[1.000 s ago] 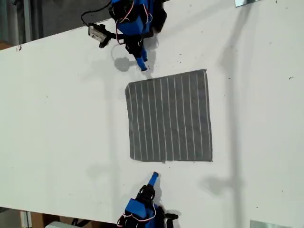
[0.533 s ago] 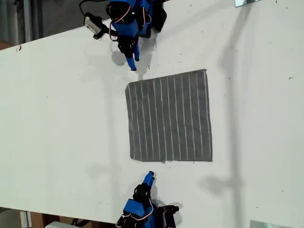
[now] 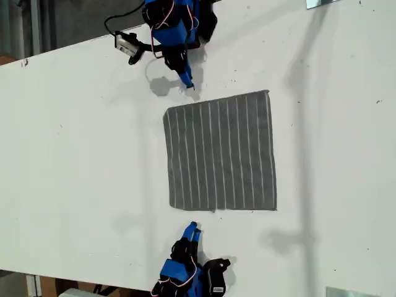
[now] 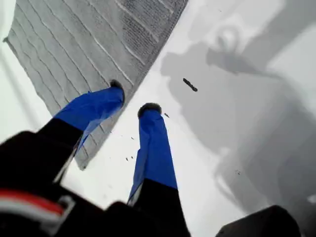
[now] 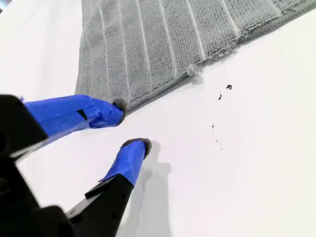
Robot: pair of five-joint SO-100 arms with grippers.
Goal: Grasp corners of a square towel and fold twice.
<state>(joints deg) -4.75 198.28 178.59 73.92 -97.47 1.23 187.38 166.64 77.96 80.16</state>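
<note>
Shifted toward the exterior view's right since half a second ago: my first gripper [image 3: 187, 82], at the top of the exterior view, now close to the towel's [image 3: 219, 151] upper edge. Hardly moved in that time: my second gripper [image 3: 192, 229], at the bottom of the exterior view, just below the towel's lower edge. Unchanged as well: the towel, flat and unfolded on the white table [image 3: 74, 154], stripes running up and down in the exterior view.

Seen from the first wrist view: my first gripper [image 4: 132, 98] with jaws parted and nothing between them, one blue fingertip over the towel's [image 4: 74, 44] border, the other over bare table beside it. Cannot tell whether either tip touches down. One rounded corner [image 4: 81, 165] visible beneath that finger. Small dark mark [image 4: 190, 85] on the table beyond.

Seen from the second wrist view: my second gripper [image 5: 131, 124] likewise parted and empty, one fingertip right at the towel's [image 5: 148, 44] edge, the other over bare table, apart from the cloth. Small frayed nub [image 5: 193, 70] sticking out of that same edge.
</note>
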